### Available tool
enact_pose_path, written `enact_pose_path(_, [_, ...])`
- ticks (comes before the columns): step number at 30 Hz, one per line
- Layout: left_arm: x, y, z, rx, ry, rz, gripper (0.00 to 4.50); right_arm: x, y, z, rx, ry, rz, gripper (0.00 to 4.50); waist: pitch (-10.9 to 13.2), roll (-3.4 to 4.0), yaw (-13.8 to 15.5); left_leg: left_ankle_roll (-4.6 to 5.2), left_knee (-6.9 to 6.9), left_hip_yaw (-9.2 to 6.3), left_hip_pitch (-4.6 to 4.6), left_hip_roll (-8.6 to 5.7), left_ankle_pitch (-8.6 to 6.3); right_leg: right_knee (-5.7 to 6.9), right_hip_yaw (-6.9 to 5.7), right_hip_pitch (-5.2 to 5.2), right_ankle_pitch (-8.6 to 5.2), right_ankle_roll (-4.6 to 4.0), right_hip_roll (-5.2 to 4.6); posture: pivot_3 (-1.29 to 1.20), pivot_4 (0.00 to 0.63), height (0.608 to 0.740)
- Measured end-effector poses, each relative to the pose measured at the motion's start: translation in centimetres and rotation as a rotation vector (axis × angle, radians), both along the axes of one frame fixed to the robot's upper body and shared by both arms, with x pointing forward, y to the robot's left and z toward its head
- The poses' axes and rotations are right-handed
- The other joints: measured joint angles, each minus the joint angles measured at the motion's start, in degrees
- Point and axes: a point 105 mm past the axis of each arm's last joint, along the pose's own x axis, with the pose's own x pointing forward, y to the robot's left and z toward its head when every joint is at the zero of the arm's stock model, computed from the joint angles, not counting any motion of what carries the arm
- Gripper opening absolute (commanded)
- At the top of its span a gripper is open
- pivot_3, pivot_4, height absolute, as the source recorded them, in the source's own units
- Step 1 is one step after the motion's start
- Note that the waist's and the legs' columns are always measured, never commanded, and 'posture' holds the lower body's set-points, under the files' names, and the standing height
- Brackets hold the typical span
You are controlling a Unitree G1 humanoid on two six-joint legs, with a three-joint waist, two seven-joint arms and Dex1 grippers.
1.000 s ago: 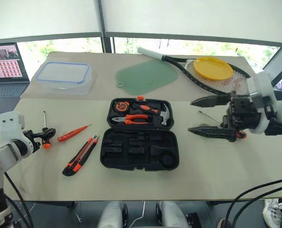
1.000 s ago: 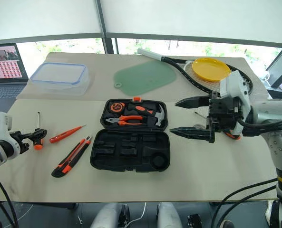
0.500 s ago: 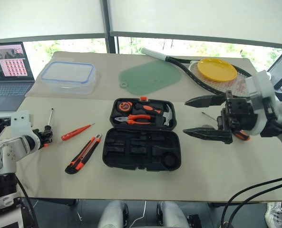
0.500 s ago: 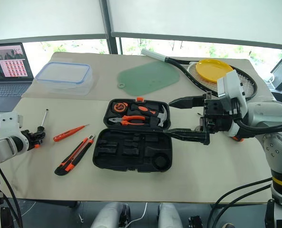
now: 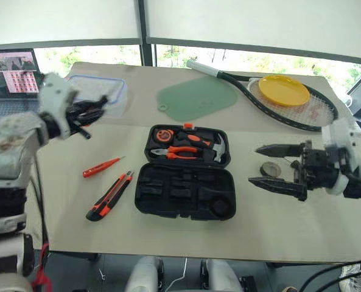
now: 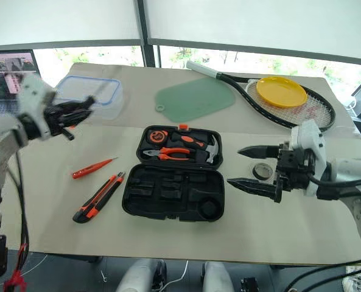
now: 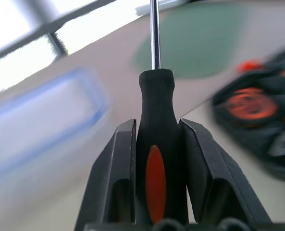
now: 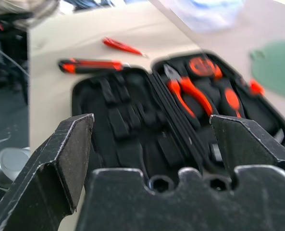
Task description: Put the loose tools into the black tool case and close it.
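The black tool case lies open on the worktop, its near half showing bare recesses, its far half holding pliers, hammer and tape measure. Left of the case lie the utility knife and the red tester screwdriver; right of it, the grey tape roll sits on the worktop below the widely parted jaws of the right gripper. Farther off, left of the case, the left gripper carries an orange-and-black screwdriver clamped by its handle; the long shaft sticks out ahead and could catch the case rim or miss its recess, and a slip would drop it.
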Motion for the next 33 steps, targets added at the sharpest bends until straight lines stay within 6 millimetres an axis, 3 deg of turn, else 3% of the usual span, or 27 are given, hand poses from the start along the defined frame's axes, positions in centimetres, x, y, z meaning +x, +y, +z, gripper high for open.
enact_pose_path(5, [-1.9, -5.0, -5.8, 0.256, 0.151, -0.366, 0.89, -0.2, -1.1, -0.3, -0.008, -0.006, -0.080, 4.50, 0.0, -0.02, -0.8, 0.28, 0.19, -0.01, -0.10, 0.04, -0.15, 0.01, 0.01, -0.04, 0.00, 0.22, 0.48, 0.00, 0.150, 0.738])
enact_pose_path(9, [-1.6, -7.4, -7.3, 0.375, 0.160, -0.471, 0.89, -0.8, -1.1, -0.7, -0.010, -0.015, -0.109, 4.50, 0.0, -0.03, -0.4, 0.31, 0.39, -0.14, -0.22, 0.02, -0.16, 0.08, -0.02, -0.01, -0.02, 0.28, 0.53, 0.00, 0.150, 0.738])
enact_pose_path(15, [-0.7, -6.7, -9.7, 0.469, 0.221, -0.448, 0.89, -1.3, -1.1, -0.5, 0.004, -0.036, -0.151, 4.50, 0.1, -0.03, -0.7, 0.59, 0.88, -0.18, -0.40, 0.10, -0.34, 0.16, 0.05, 0.00, 0.05, 0.53, 0.48, 0.00, 0.150, 0.738])
enact_pose_path(27, [-0.1, -7.0, -11.1, 0.449, 0.254, -0.429, 0.89, -1.4, -1.0, -0.1, 0.034, -0.042, -0.185, 4.50, 0.1, -0.03, -0.3, 0.67, 1.07, -0.24, -0.37, 0.11, -0.38, 0.25, 0.04, 0.11, 0.13, 0.61, 0.42, 0.00, 0.150, 0.738])
enact_pose_path(29, [-0.1, -7.0, -11.1, 0.447, 0.260, -0.425, 1.90, -1.4, -0.9, 0.1, 0.038, -0.044, -0.182, 4.50, 0.1, -0.03, -0.2, 0.67, 1.09, -0.25, -0.38, 0.11, -0.38, 0.26, 0.04, 0.11, 0.13, 0.61, 0.42, 0.00, 0.150, 0.738])
enact_pose_path(32, [-0.4, -7.1, -10.5, 0.451, 0.255, -0.431, 2.80, -1.4, -0.8, 0.1, 0.047, -0.034, -0.177, 4.50, 0.1, -0.03, -0.1, 0.67, 1.11, -0.26, -0.38, 0.11, -0.38, 0.28, 0.03, 0.12, 0.13, 0.61, 0.41, 0.00, 0.150, 0.738])
enact_pose_path(33, [-0.4, -7.0, -10.3, 0.451, 0.259, -0.428, 2.80, -1.4, -0.8, 0.1, 0.049, -0.031, -0.175, 4.50, 0.1, -0.03, -0.1, 0.67, 1.12, -0.26, -0.38, 0.11, -0.38, 0.29, 0.04, 0.12, 0.13, 0.61, 0.41, 0.00, 0.150, 0.738])
